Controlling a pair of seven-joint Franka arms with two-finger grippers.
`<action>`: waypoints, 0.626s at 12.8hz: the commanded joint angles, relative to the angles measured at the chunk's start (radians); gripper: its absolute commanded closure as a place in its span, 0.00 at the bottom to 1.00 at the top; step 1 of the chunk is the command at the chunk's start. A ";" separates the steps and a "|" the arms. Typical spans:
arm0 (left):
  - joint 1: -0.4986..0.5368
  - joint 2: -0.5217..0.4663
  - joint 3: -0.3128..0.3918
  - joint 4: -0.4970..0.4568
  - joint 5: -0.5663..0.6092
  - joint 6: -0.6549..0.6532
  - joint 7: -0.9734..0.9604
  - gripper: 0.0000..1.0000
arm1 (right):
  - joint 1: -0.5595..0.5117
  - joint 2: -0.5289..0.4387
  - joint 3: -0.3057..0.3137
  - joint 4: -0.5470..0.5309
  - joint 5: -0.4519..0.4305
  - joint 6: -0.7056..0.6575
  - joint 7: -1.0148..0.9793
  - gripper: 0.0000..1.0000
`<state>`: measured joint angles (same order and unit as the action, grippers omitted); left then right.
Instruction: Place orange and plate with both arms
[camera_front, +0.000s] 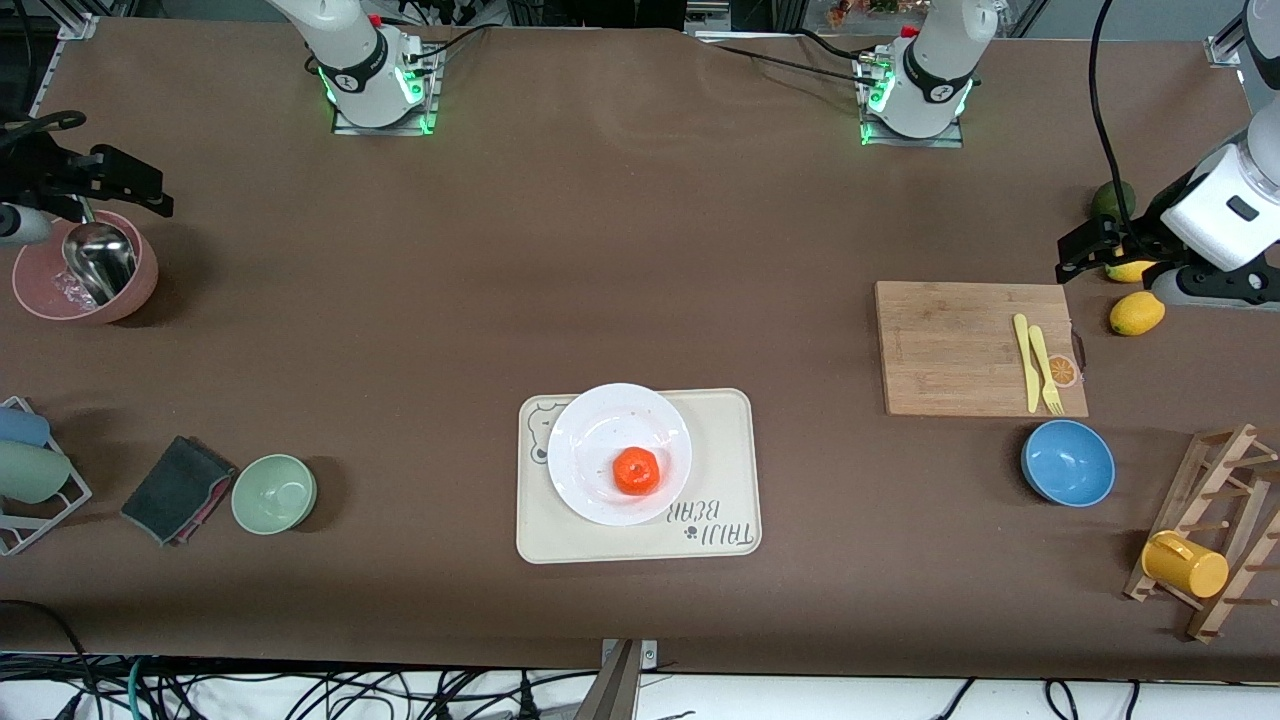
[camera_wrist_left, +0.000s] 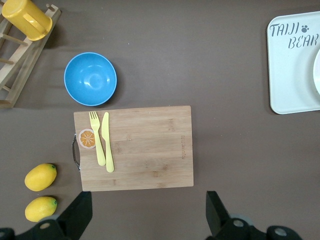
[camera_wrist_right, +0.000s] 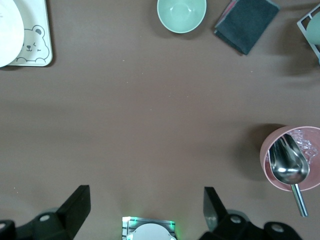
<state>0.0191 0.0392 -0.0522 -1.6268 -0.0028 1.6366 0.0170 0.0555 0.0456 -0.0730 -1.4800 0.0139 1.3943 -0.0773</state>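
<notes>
Front view: cream tray (camera_front: 720, 440) nearest the camera at mid-table (camera_front: 600, 250), bearing the plate (camera_front: 600, 420); orange (camera_front: 636, 470) resting inside the plate, dimpled top up, off-centre toward the camera. Plate lying flat, round, so no long axis. Likely stiff, glossy, breakable; best pinched at the wide rim. Orange likely light, firm, prone to roll; best gripped across its middle. Both arms high and wide of the tray, seemingly waiting.

Left wrist view: left pincer (camera_wrist_left: 150, 215) fingers spread, empty, over bare table beside the cutting board (camera_wrist_left: 134, 147).

Right wrist view: right pincer (camera_wrist_right: 145, 212) likewise spread and empty, near the pink bowl (camera_wrist_right: 270, 165).
</notes>
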 joint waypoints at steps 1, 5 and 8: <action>-0.004 0.010 0.000 0.025 0.000 -0.012 0.003 0.00 | -0.005 0.002 -0.008 0.021 -0.014 -0.014 0.011 0.00; -0.004 0.015 0.000 0.027 0.000 -0.012 0.003 0.00 | -0.008 0.005 -0.008 0.035 -0.015 -0.008 0.001 0.00; -0.010 0.015 0.000 0.025 0.000 -0.012 0.003 0.00 | -0.008 0.008 -0.008 0.038 -0.015 -0.006 0.002 0.00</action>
<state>0.0170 0.0429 -0.0522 -1.6268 -0.0028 1.6366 0.0170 0.0520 0.0456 -0.0853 -1.4706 0.0102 1.3955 -0.0774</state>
